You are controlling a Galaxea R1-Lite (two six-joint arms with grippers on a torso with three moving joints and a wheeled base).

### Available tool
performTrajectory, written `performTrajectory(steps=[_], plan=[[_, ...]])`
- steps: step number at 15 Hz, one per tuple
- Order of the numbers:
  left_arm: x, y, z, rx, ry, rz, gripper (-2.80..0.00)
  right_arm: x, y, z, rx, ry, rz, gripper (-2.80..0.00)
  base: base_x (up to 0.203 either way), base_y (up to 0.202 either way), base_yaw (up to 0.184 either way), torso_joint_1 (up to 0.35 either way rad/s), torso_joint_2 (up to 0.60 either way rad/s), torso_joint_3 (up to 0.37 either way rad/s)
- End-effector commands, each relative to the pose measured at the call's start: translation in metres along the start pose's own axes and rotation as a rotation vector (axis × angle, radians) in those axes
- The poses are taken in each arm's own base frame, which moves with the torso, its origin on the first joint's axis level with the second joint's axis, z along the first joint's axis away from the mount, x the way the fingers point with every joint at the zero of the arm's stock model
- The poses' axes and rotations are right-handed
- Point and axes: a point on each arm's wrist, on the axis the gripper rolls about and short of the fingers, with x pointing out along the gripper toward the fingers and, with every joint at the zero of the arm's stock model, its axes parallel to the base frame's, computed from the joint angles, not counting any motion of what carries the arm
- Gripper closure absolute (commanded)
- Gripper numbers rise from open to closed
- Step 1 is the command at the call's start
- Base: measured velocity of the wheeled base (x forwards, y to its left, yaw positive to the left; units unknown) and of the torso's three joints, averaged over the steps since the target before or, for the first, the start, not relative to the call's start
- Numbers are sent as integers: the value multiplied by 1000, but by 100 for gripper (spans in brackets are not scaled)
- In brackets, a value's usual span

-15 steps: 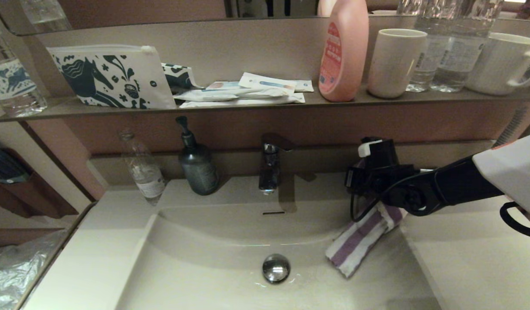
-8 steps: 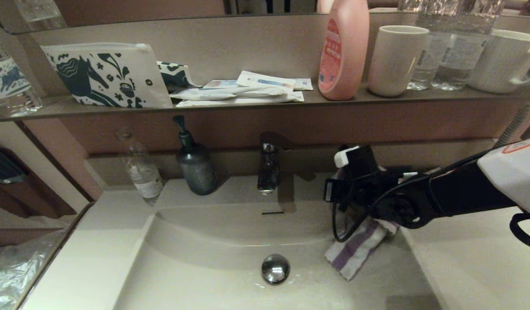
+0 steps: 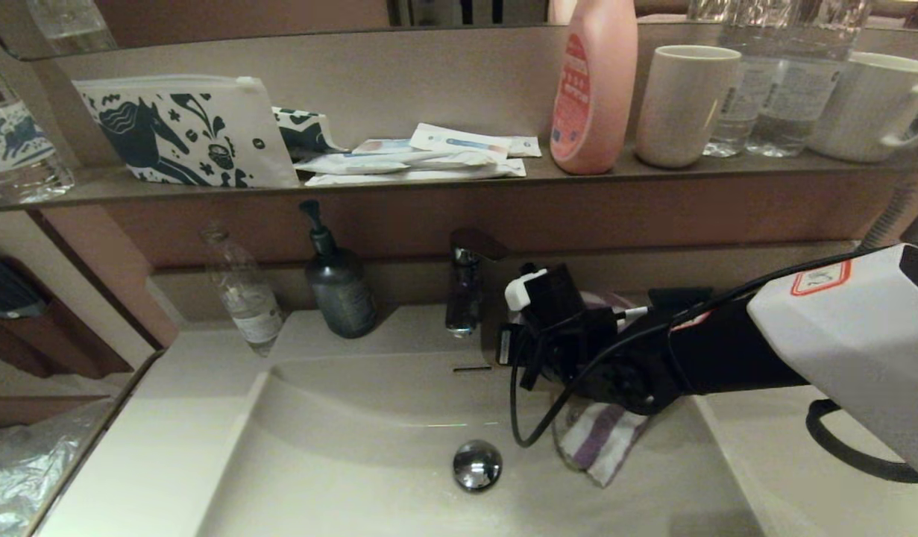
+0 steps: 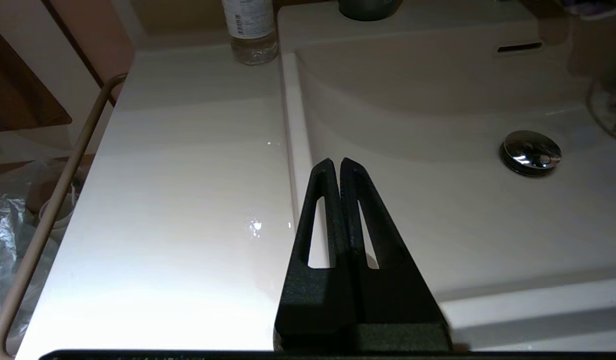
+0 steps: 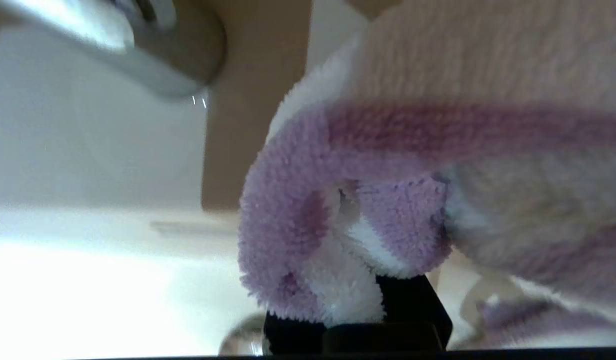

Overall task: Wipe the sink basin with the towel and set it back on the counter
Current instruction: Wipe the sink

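Towel [image 5: 338, 210] fluffy, purple-white striped, bunched in right end effector [image 5: 358, 280] clenched on it, trailing into sink basin [image 3: 354, 447].

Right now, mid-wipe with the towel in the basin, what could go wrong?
The right gripper, clamped on the towel, works close beside the faucet; sweeping further left may strike it. A loose black cable hangs near the drain plug and could snag. The towel's free end drags on the sink basin.
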Motion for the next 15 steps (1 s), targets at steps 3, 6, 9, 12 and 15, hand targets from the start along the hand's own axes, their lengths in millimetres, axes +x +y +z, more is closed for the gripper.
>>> performTrajectory(steps=[3, 6, 9, 12, 15], plan=[[0, 0, 0, 0, 2, 0, 0, 42, -46, -7, 31, 46, -126, 0, 0, 0, 0, 0, 0, 0], [0, 0, 0, 0, 2, 0, 0, 40, -89, 2, 71, 61, -216, 0, 0, 0, 0, 0, 0, 0], [0, 0, 0, 0, 2, 0, 0, 27, -120, 7, 99, 74, -270, 0, 0, 0, 0, 0, 0, 0], [0, 0, 0, 0, 2, 0, 0, 6, -147, 12, 113, 62, -314, 0, 0, 0, 0, 0, 0, 0], [0, 0, 0, 0, 2, 0, 0, -32, -158, 13, 104, 63, -330, 0, 0, 0, 0, 0, 0, 0]])
